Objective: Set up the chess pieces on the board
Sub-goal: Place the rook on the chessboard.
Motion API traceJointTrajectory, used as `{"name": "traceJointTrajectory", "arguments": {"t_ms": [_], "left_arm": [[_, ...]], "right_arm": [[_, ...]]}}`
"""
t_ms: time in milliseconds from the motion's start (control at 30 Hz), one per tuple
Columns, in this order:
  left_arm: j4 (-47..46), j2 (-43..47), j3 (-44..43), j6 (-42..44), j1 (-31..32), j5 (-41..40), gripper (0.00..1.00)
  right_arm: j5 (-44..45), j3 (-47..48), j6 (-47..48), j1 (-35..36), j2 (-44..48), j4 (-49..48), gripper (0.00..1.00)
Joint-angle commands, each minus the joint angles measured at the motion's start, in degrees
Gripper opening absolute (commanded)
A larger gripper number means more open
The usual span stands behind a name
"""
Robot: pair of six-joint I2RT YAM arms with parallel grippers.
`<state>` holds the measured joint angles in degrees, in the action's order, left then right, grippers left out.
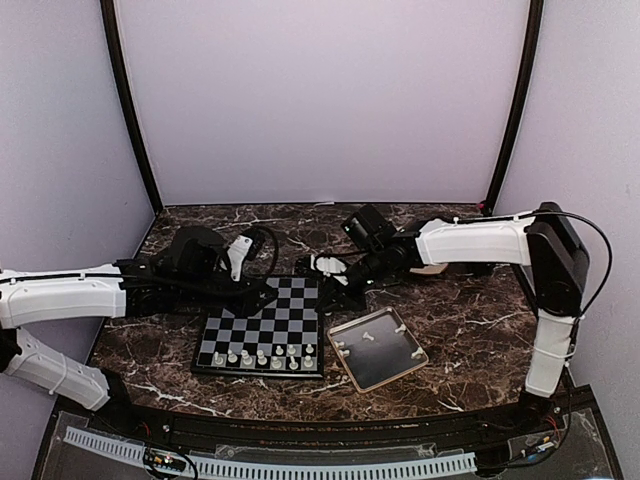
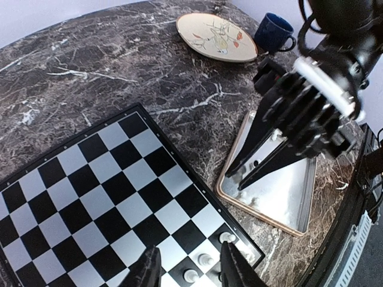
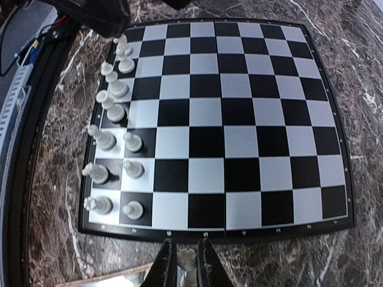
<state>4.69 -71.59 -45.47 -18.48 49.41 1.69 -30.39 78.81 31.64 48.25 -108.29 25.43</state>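
The board [image 1: 262,322] lies in the middle of the table, with several white chess pieces [image 1: 262,356] in two rows along its near edge. They also show in the right wrist view [image 3: 114,107] along the board's [image 3: 239,119] left side. My right gripper [image 1: 326,302] is shut on one white piece [image 3: 188,260] and holds it just off the board's right edge. My left gripper [image 2: 190,268] is open and empty, well above the board.
A square metal tray [image 1: 392,368] to the right of the board holds several loose white pieces [image 1: 368,337]. In the left wrist view a beige plate [image 2: 215,36] and a blue mug [image 2: 274,33] stand beyond the tray [image 2: 287,206].
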Motion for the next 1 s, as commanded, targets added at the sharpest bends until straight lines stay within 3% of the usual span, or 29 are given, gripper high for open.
{"name": "traceJointTrajectory", "arguments": {"t_ms": [0,433,967], "left_arm": [[1.4,5.7,1.8,-1.7,0.3,-6.7,0.36],[3.8,10.5,3.4,-3.0,-0.3,-10.4,0.37],[2.5,9.8,4.6,-2.7,-0.8,-9.3,0.37]], "right_arm": [[-7.1,1.0,-7.2,-0.3,-3.4,-11.7,0.12],[-11.0,1.6,-15.7,0.2,-11.9,-23.9,0.13],[-11.0,0.3,-15.7,0.4,-14.5,-26.4,0.13]]}}
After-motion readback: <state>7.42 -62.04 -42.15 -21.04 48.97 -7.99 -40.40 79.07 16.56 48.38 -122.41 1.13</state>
